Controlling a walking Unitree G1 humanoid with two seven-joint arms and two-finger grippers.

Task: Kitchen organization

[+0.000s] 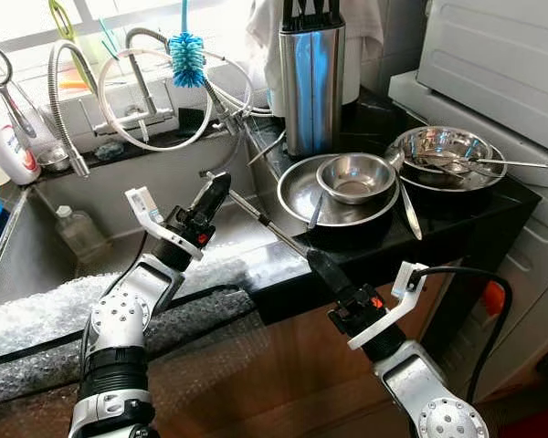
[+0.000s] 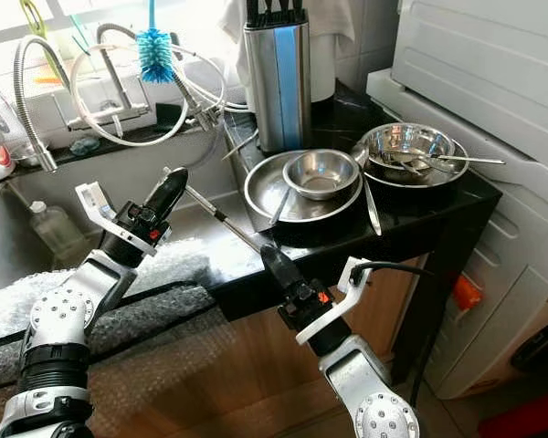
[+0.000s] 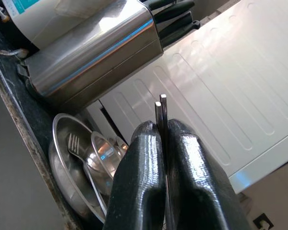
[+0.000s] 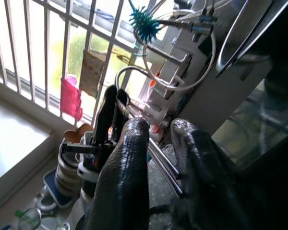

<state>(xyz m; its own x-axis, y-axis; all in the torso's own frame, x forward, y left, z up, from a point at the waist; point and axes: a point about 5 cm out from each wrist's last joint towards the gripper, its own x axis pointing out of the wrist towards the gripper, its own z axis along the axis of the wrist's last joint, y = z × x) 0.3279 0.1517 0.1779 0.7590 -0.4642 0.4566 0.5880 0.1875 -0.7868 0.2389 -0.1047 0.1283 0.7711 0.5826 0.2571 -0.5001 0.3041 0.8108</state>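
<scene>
Black table holds steel dishes. Left claw and right claw both pinch long metal tongs. Next probably comes stowing them.

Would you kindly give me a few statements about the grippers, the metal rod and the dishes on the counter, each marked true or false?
1. Both grippers hold the same long metal rod. True: the left gripper is shut on one end, the right gripper on the other.
2. The small steel bowl sits inside the wide steel plate. True.
3. The knife block lies on its side. False: it stands upright behind the plate.
4. The blue bottle brush lies in the plate. False: it hangs by the tap, above the sink.
5. The far steel bowl holds utensils. True.
</scene>
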